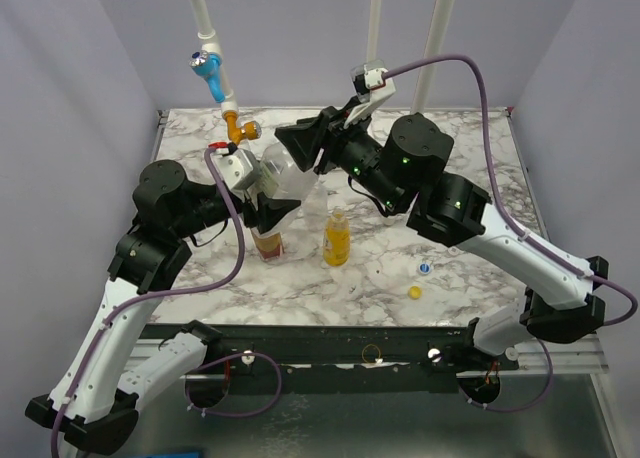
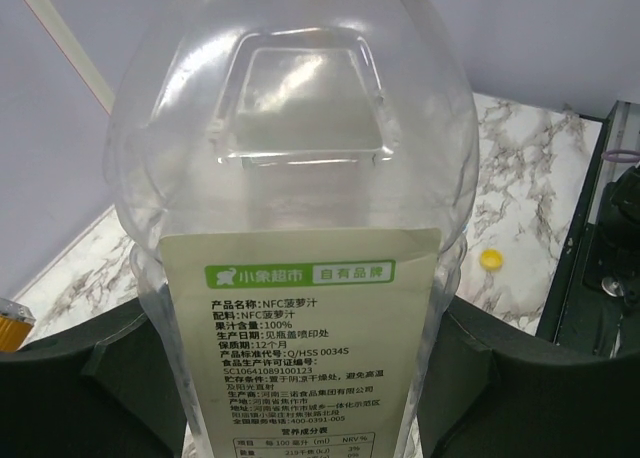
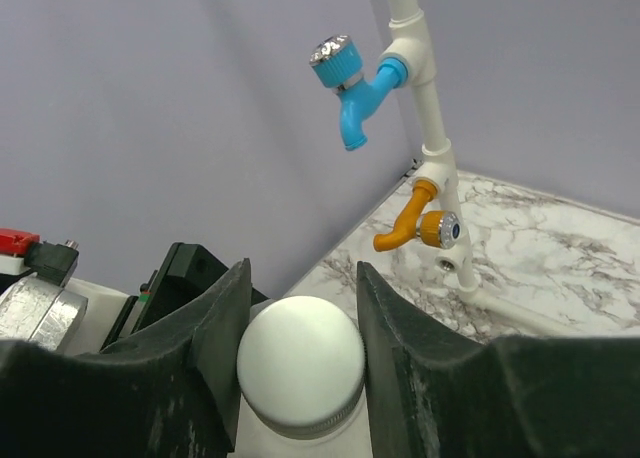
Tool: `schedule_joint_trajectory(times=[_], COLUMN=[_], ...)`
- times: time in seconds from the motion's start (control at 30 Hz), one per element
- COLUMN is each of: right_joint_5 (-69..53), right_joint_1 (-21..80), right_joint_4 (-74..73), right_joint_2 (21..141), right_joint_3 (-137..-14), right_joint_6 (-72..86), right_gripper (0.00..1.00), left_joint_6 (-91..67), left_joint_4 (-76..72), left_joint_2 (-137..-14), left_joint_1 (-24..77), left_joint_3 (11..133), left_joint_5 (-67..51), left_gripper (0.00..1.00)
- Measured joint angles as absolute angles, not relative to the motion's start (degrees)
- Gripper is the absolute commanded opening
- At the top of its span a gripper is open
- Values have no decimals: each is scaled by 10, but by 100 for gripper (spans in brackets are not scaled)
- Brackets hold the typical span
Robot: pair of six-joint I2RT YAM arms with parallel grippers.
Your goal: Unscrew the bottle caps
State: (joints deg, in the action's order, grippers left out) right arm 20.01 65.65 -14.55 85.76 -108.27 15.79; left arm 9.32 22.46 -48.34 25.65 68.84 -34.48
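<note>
My left gripper (image 1: 268,183) is shut on the wider clear bottle (image 1: 287,170) and holds it raised above the table. In the left wrist view the bottle (image 2: 300,178) fills the frame, its white label toward the camera, with dark fingers (image 2: 70,378) pressed on both sides. My right gripper (image 1: 305,143) is closing on the bottle's white cap (image 3: 300,363), with fingers (image 3: 215,348) touching it on each side. The brown bottle (image 1: 267,243) and the yellow-orange bottle (image 1: 337,238) stand on the table. A yellow cap (image 1: 414,291) and a blue-and-white cap (image 1: 425,269) lie loose at the front right.
A white pipe with a blue tap (image 1: 209,66) and an orange tap (image 1: 243,130) rises at the back left; both show in the right wrist view, blue tap (image 3: 350,78) above orange tap (image 3: 420,228). The yellow cap also shows in the left wrist view (image 2: 490,259).
</note>
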Motion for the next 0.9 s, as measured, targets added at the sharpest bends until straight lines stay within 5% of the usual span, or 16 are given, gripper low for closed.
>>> schedule_joint_trajectory(times=[0.2, 0.43, 0.8, 0.83, 0.9], right_joint_5=[198, 140, -171, -186, -201], right_joint_1=[656, 655, 648, 648, 648], right_joint_4=[-102, -62, -33, -32, -30], right_joint_2=[833, 803, 746, 745, 742], right_joint_3=[-1030, -992, -979, -978, -977], right_joint_6=[160, 128, 56, 53, 43], right_gripper=[1, 0, 1, 11, 54], left_joint_6=[91, 59, -57, -65, -80], left_joint_4=[233, 227, 199, 196, 196], left_joint_2=[-487, -487, -491, -491, -493], left_joint_1=[256, 260, 267, 268, 268], left_joint_3=[688, 690, 728, 728, 728], left_joint_5=[-345, -381, -591, -606, -622], left_gripper=[6, 5, 1, 1, 0])
